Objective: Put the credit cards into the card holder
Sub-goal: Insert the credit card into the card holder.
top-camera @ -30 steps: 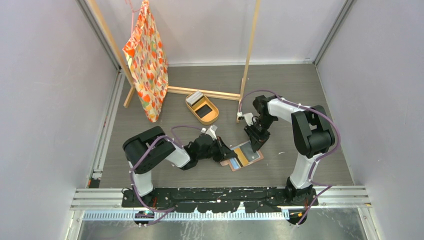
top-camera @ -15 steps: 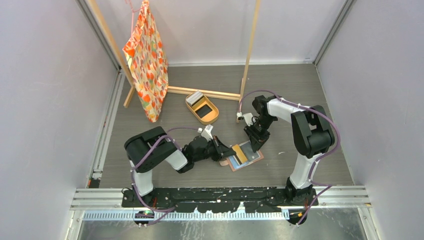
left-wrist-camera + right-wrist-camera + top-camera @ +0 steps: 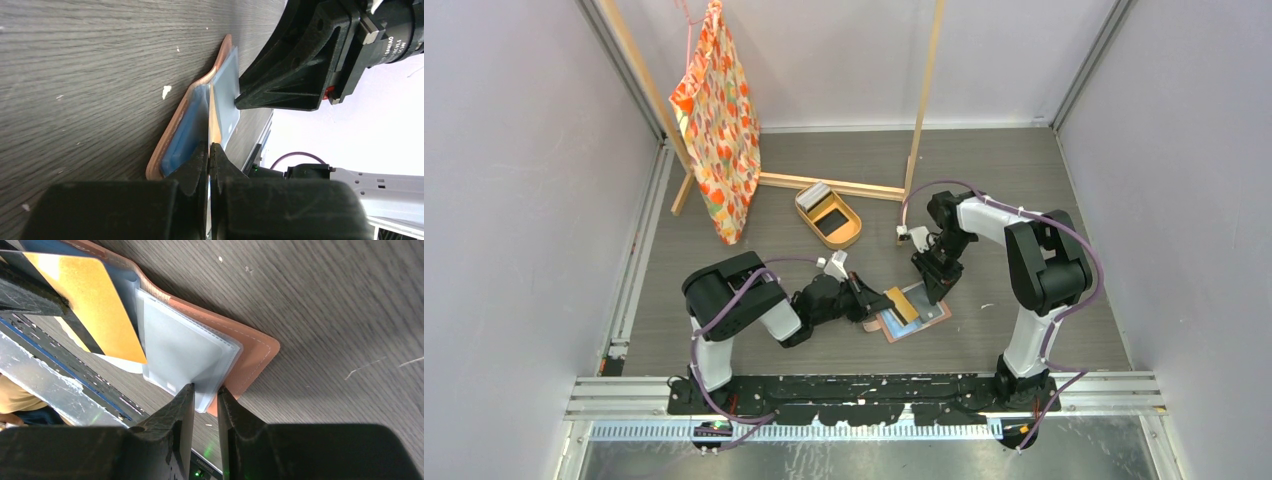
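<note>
Left jaws (image 3: 209, 155) clench a gold card (image 3: 95, 305) edge-on, pointing long edge first at the card holder's plastic pocket, which right jaws (image 3: 204, 395) pinch.

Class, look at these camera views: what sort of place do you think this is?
Probably a robot test cell, not a home: two arms bolted to a metal rail, plain walls enclosing a grey table, and staged props such as a patterned bag.

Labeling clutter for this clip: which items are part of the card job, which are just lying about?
Job:
- gold card, pinched in left gripper
- card holder, open on the table
- right gripper, on the clear sleeve

Lying about:
- oval tray
- patterned bag
- wooden rack
</note>
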You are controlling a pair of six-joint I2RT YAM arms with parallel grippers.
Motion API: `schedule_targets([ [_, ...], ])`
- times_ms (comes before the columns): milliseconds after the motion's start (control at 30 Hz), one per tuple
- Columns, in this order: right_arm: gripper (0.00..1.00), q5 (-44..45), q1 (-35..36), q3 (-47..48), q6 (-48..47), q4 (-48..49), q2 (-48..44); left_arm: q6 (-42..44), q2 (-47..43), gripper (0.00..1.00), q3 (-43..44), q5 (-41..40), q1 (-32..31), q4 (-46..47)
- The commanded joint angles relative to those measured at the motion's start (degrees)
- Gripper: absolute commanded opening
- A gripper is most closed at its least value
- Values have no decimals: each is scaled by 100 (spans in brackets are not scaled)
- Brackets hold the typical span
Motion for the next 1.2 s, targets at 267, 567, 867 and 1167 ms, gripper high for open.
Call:
schedule_targets([
  [267,28,16,59,181,44,-36,2,266,-123,0,195,-247,-29,-468],
  [567,28,-15,64,181,53,-46,15,295,8,0,353,-229,-128,-494],
  [867,28,-17,79,180,52,-46,15,167,137,1,404,-71,-229,-404],
  [1167,28,-24,84,183,56,-47,15,-83,435,1,469,61,-291,-138],
])
